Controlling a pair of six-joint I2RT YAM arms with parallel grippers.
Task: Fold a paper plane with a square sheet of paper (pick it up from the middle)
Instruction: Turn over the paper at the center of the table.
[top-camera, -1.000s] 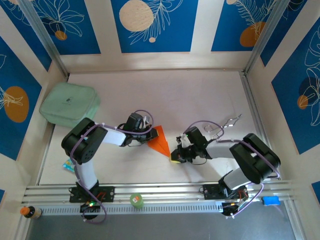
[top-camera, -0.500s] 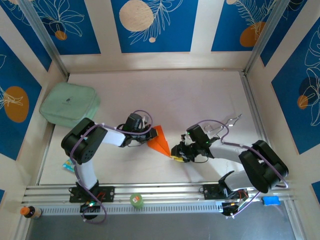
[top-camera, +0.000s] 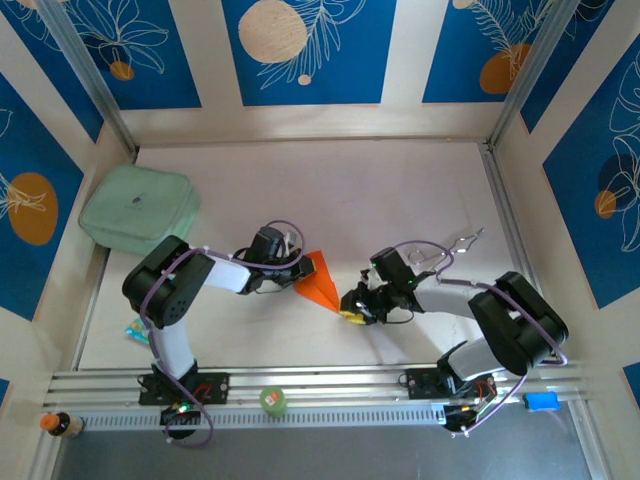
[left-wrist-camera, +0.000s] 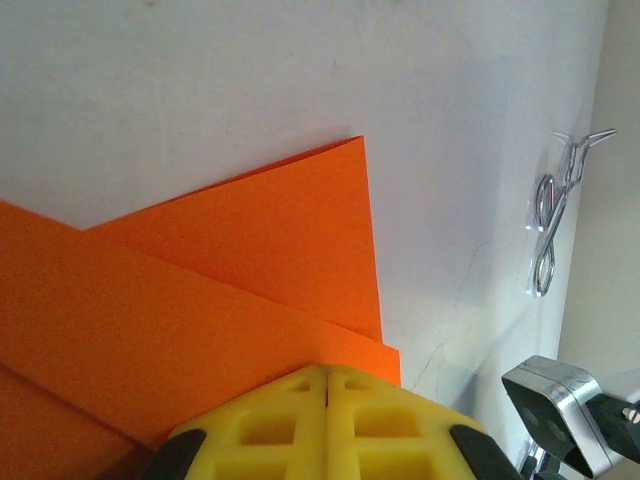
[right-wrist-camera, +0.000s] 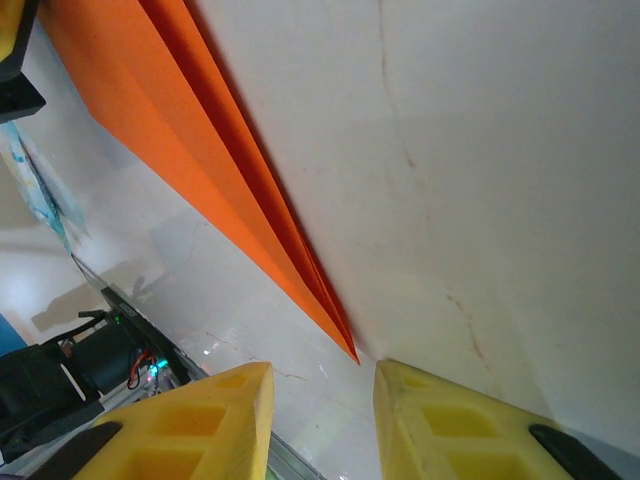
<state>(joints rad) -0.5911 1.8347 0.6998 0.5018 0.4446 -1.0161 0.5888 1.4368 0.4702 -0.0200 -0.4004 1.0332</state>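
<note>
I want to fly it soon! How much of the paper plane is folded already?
Partly. The orange paper is creased into a layered pointed wedge. The shut left fingers press on its edge, and the open right fingers sit by its tip. Narrower wing folds look still to do.

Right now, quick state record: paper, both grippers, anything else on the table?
paper: orange, folded to a pointed wedge, flat on table
left gripper: shut, fingertips at paper's wide end
right gripper: open, paper's point just ahead of the gap
other: green pad far left; metal clip right of paper
</note>
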